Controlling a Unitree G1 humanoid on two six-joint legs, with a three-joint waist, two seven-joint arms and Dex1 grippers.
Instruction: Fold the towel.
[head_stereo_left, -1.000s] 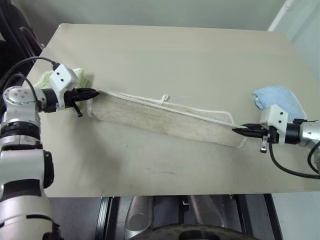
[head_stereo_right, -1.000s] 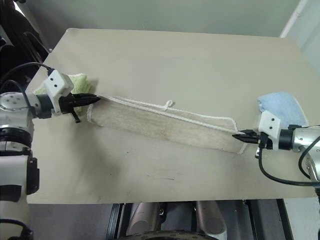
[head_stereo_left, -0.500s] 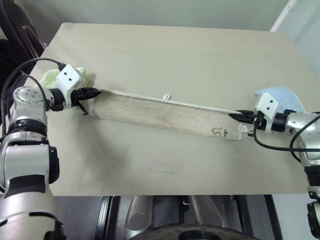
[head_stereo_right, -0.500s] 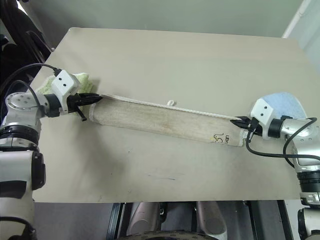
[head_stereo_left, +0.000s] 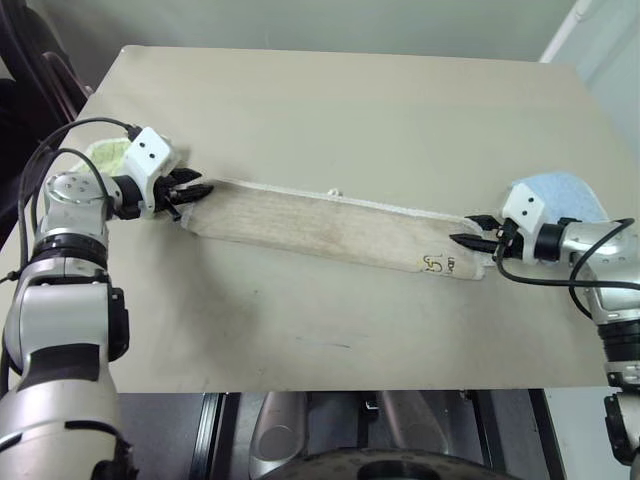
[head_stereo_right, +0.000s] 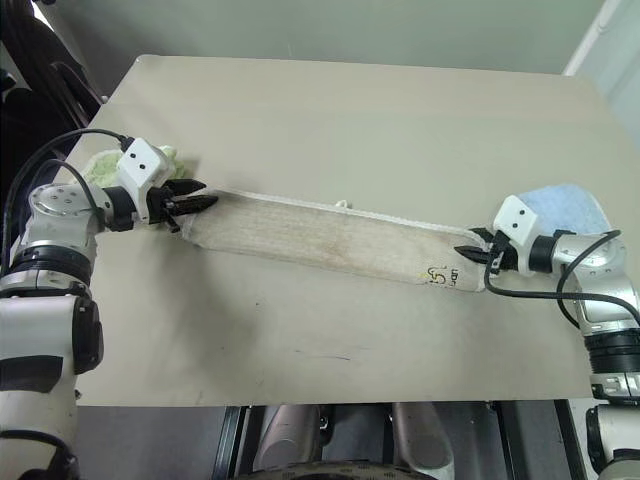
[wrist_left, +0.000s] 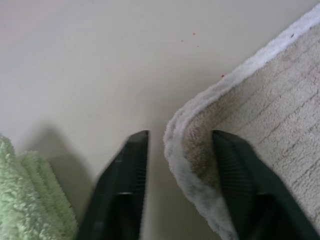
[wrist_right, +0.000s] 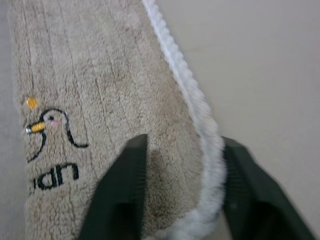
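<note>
The towel lies folded in a long strip across the middle of the table. My left gripper stands spread at its left corner and my right gripper spread astride its right end, neither pinching the cloth. The green towel and blue towel sit just behind my wrists.

Towel: beige terry, faint lengthwise ribbing, white corded edging along rim. Printed drawing near one end: dark outline of duck, orange beak, pink cheek dot, small yellow mark above, dark lettering below. Table: plain tan. Fluffy towel: light green. Folded towel: light blue. Left gripper and right gripper: black fingers, white housings.
</note>
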